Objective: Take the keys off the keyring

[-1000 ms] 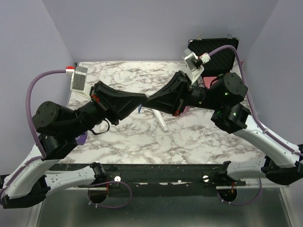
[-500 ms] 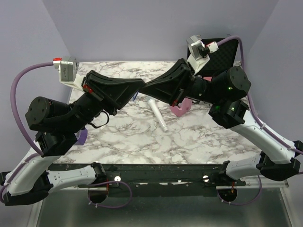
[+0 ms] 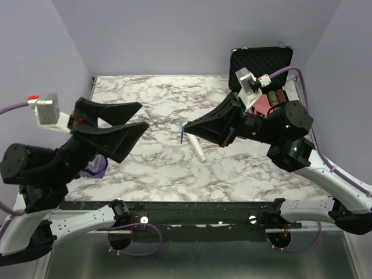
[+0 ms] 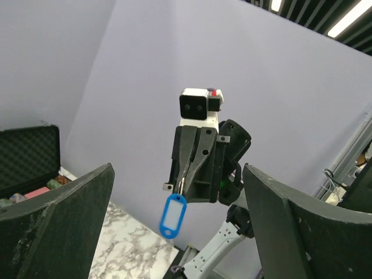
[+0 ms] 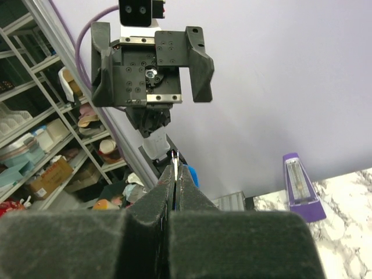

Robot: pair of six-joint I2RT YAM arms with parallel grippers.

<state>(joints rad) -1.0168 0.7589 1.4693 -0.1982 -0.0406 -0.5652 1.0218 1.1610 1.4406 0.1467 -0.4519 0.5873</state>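
The right gripper [image 3: 187, 124] was clamped on the thin silver keyring [image 4: 181, 185] above the middle of the marble table [image 3: 151, 168], with the key [image 3: 183, 133] tag dangling from it at 6 o'clock, clear of the tabletop. In the left wrist view the blue plastic key tag hung straight down below the pinched fingertips. The right wrist camera showed its own two fingers [image 5: 151, 203] pressed together, with a sliver of silver metal between the tips and a patch of blue just behind them at 2 o'clock.

The left gripper [image 3: 144, 115] sat at 9 o'clock from the right one, well apart from it, facing it. It was spread wide and held nothing, and its fingers [image 4: 64, 226] framed the view on both sides.

A white microphone [image 3: 196, 147] lay on the table at 5 o'clock from the key tag. An open black case [image 3: 261, 61] stood at the table's 1 o'clock corner, and a purple metronome [image 3: 93, 168] stood near the 8 o'clock edge
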